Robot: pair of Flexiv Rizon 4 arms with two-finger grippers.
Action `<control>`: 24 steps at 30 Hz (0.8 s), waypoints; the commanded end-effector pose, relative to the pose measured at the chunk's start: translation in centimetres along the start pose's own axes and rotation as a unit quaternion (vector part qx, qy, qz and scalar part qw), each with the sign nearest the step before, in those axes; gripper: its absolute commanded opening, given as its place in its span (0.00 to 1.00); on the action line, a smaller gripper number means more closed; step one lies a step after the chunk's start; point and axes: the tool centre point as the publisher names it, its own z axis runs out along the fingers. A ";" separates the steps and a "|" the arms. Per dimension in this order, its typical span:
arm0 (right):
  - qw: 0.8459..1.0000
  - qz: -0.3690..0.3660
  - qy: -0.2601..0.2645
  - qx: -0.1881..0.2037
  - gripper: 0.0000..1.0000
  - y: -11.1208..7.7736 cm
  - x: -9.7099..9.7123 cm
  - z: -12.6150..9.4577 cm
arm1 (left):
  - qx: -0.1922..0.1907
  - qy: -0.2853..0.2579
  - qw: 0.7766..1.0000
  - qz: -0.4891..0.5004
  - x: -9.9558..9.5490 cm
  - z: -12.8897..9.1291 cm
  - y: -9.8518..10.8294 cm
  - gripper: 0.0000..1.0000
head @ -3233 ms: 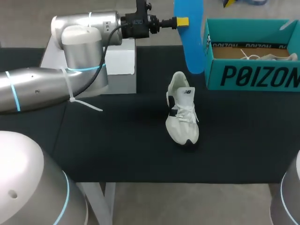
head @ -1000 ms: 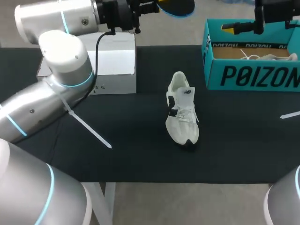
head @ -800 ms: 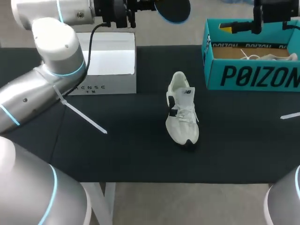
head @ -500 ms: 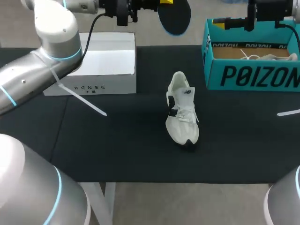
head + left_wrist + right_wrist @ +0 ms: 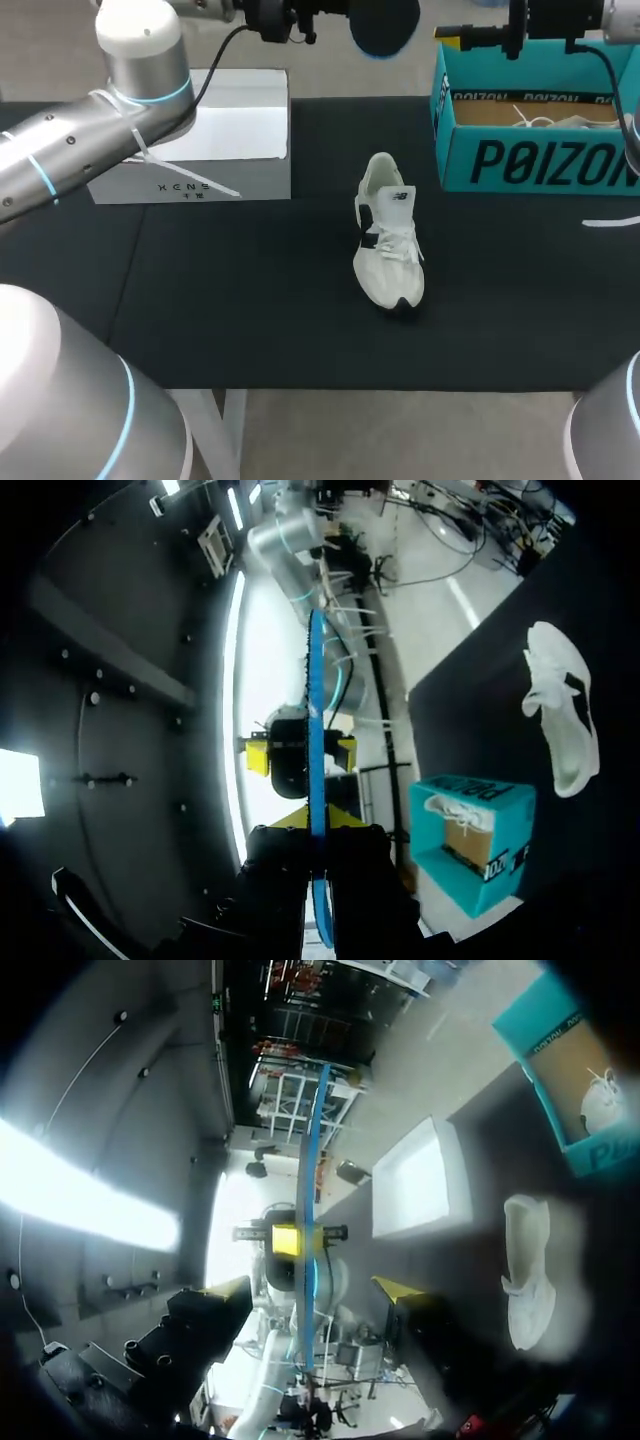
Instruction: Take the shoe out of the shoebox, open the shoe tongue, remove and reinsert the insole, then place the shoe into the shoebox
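The shoe [image 5: 388,250] is already sitting out of the shoebox [image 5: 540,160], and its insole [image 5: 385,25] is out too. I judge the task to be running near its midpoint, with reinserting the insole and boxing the shoe still waiting. Whether the tongue is opened, I cannot tell.

The left fingers [image 5: 288,820] are clamping the insole, holding it aloft at 12 o'clock from the shoe. The right fingers [image 5: 400,1290] are standing wide apart facing it, not gripping it.

The shoe is resting upright mid-tabletop [image 5: 250,300], its toe pointing to 6 o'clock and the shoebox lying at its 2 o'clock. It is showing cream uppers, dark trim and white laces. The insole is showing blue.
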 end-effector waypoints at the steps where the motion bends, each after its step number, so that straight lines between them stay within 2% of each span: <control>1: 1.000 -0.003 0.005 -0.002 0.70 0.0 0.2 0.5 | -0.049 -0.010 0.999 0.007 0.1 1.3 -1.0 0.00; 2: 1.000 -0.005 0.007 0.000 0.67 0.0 0.2 0.6 | -0.058 -0.017 0.998 0.008 0.0 1.6 -1.1 0.00; 5: 1.000 -0.008 0.011 0.005 0.61 0.0 0.4 1.1 | -0.051 -0.032 0.998 -0.002 -0.3 1.9 -1.4 0.00; 6: 1.000 -0.009 0.011 0.007 0.59 0.0 0.4 1.2 | -0.053 -0.033 0.998 0.001 -0.3 2.0 -1.4 0.00; 7: 1.000 -0.010 0.013 0.009 0.51 0.0 0.4 1.4 | -0.051 -0.031 0.998 0.004 -0.3 2.0 -1.4 0.00; 11: 1.000 -0.012 0.015 0.014 0.46 0.0 0.5 1.7 | -0.042 -0.028 0.999 0.003 -0.3 2.4 -1.5 0.00; 15: 1.000 -0.013 0.015 0.013 0.34 0.0 0.5 1.7 | -0.040 -0.029 0.999 0.001 -0.4 2.4 -1.4 0.00; 17: 1.000 -0.013 0.015 0.013 0.33 0.0 0.4 1.6 | -0.040 -0.029 0.999 0.002 -0.5 2.4 -1.3 0.00; 19: 1.000 -0.013 0.014 0.013 0.24 -0.2 0.3 1.5 | -0.038 -0.028 0.999 0.006 -0.6 2.5 -1.3 0.00; 21: 1.000 -0.012 0.013 0.014 0.22 -0.4 0.3 1.4 | -0.039 -0.030 0.999 0.007 -0.8 2.5 -1.2 0.00; 24: 1.000 -0.010 0.012 0.015 0.24 -0.6 0.2 1.2 | -0.048 -0.032 0.998 0.013 -0.9 2.4 -0.9 0.00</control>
